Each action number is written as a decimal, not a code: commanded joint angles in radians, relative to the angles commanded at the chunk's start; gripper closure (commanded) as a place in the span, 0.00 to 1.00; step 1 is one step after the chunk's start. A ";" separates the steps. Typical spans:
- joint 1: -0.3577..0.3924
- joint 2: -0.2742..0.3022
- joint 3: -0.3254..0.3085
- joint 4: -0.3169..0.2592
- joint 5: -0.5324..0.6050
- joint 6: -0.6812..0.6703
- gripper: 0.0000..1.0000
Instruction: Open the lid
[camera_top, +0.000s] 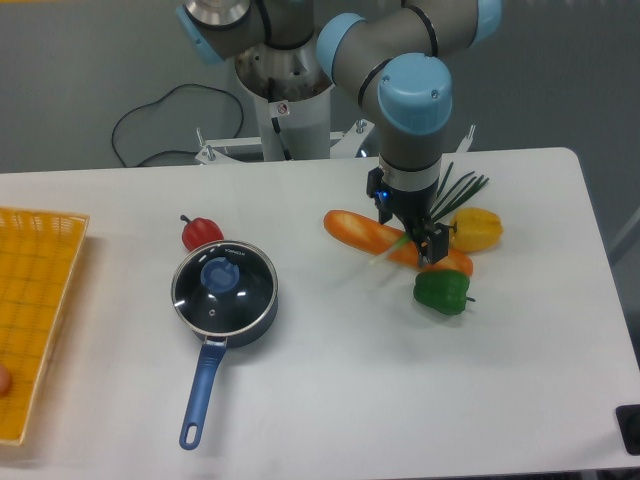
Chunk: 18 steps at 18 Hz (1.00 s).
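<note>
Camera view: round clear glass lid with blue centre knob (222, 278) sits closed on the dark blue-handled saucepan (214, 325), left of the worktop's centre. Likely rigid, fragile, slippery; grasp the knob. Two-finger gripper (427, 247) hovers well right; jaws are open.

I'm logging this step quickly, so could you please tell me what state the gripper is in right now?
Gripper: over the carrot, away from the lid; it is open, and nothing is visibly held.
</note>
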 joint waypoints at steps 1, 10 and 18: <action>-0.002 0.000 -0.003 0.000 0.000 0.003 0.00; -0.041 -0.011 -0.023 0.003 0.063 -0.025 0.00; -0.043 -0.012 -0.029 0.003 0.075 -0.023 0.00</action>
